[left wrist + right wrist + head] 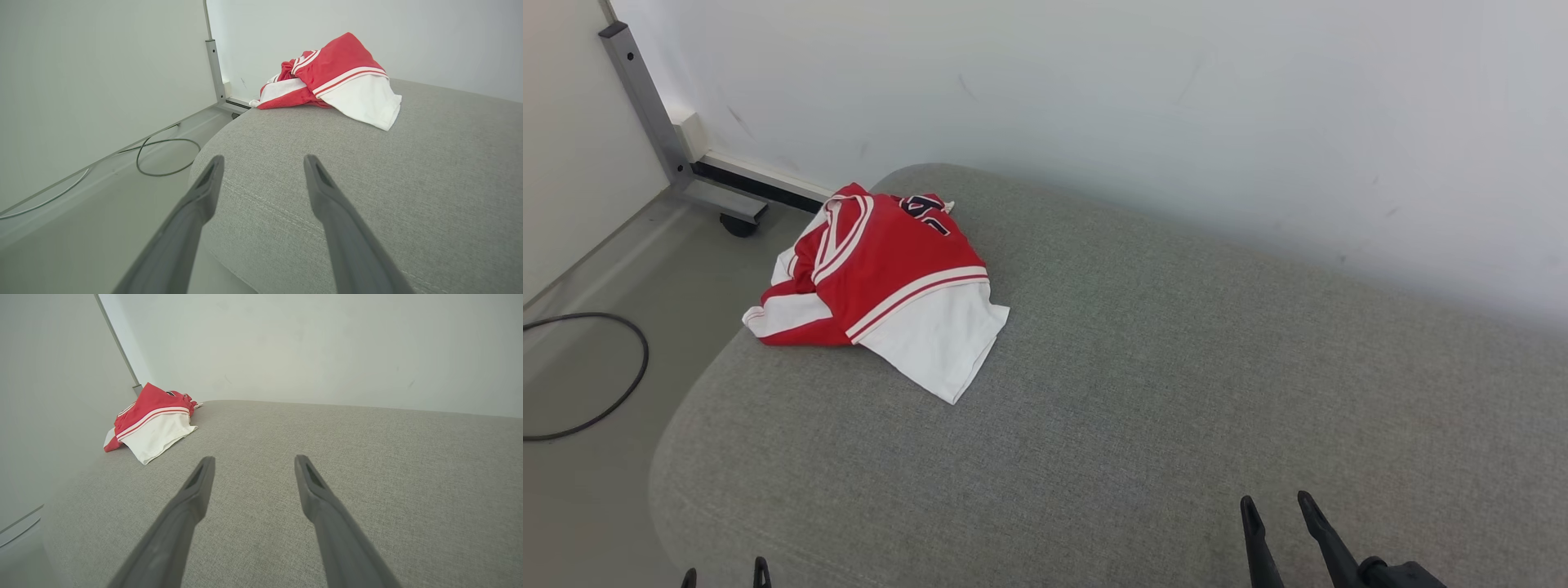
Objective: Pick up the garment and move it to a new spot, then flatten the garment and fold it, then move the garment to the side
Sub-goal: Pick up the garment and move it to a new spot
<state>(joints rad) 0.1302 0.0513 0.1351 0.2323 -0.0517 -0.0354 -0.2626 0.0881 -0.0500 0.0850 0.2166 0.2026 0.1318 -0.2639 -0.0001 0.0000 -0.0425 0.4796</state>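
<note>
Both left gripper [263, 158] and right gripper [254, 457] gape empty, well clear of the garment [882, 278].

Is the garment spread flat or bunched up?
Bunched up: the garment sits heaped on the cushion, red folds piled over a white panel.

The left gripper [725, 576] is cut off by the bottom edge of the head view; only its two fingertips show. The right gripper [1274, 498] is cut off at the same edge, below the finger bases. The garment [882, 269] lies bunched: its folds hide most of the dark lettering [923, 208], and its type cannot be told. The floor cable [645, 355] leaves the left edge at both ends. The cushion [1135, 367] runs past the right and bottom edges.
</note>
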